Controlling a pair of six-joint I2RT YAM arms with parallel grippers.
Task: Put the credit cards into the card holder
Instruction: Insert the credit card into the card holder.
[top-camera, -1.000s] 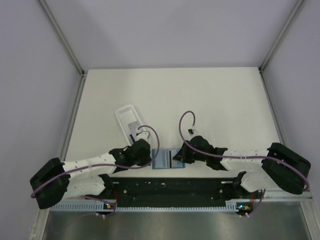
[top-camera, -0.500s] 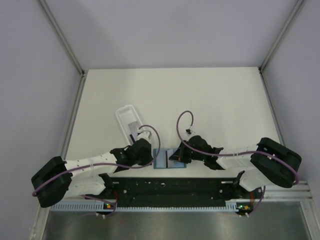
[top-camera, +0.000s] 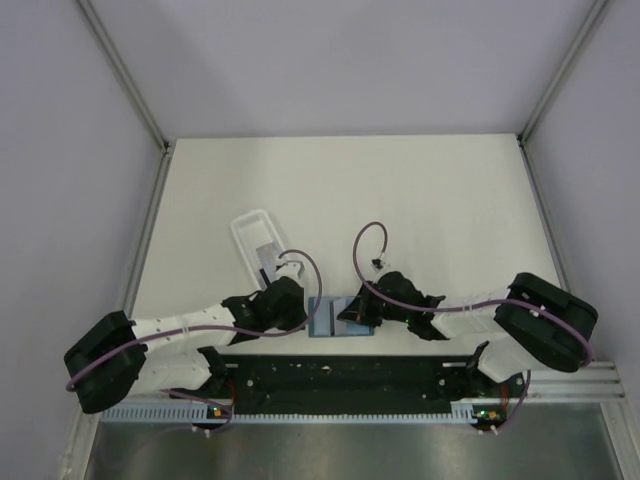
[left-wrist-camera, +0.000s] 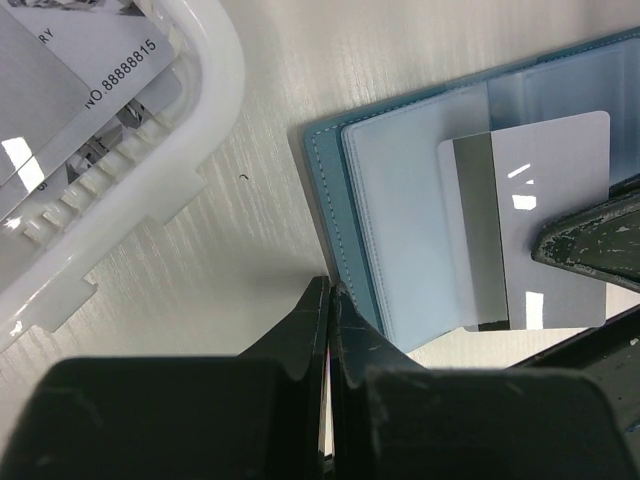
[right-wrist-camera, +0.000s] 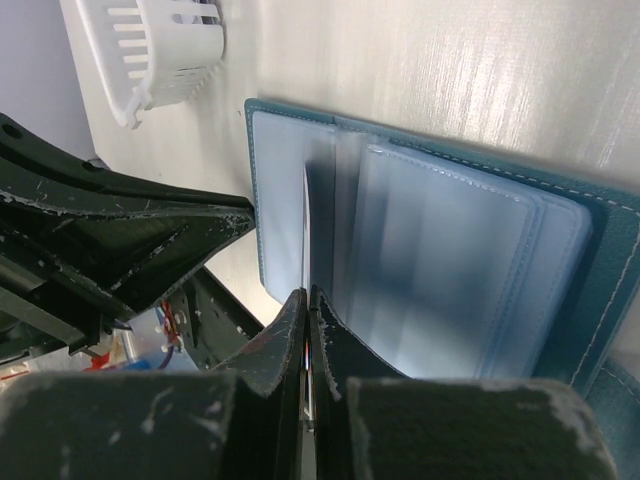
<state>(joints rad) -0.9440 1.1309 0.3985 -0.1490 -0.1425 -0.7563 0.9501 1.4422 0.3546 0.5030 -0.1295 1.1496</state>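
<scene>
The teal card holder (left-wrist-camera: 325, 190) lies open near the table's front edge, its clear sleeves up, and also shows as the card holder (top-camera: 326, 320) between both arms. My right gripper (right-wrist-camera: 308, 295) is shut on a pale credit card (left-wrist-camera: 555, 190) with a dark stripe. The card lies over the holder's sleeves, edge-on as the card (right-wrist-camera: 304, 215) in the right wrist view. My left gripper (left-wrist-camera: 328, 290) is shut with nothing in it, its tips at the holder's (right-wrist-camera: 450, 250) left edge. More credit cards (left-wrist-camera: 60, 70) lie in the white tray.
A long white plastic tray (top-camera: 247, 232) lies tilted just behind the left gripper (top-camera: 300, 312), its slotted rim (left-wrist-camera: 215, 110) close to the holder's left side. The right gripper (top-camera: 352, 312) is on the holder's right. The black arm base rail (top-camera: 340, 375) runs along the front edge.
The right gripper has barely moved, keeping the card over the open holder. The left gripper has edged slightly right to the holder's edge. Both stay shut.
</scene>
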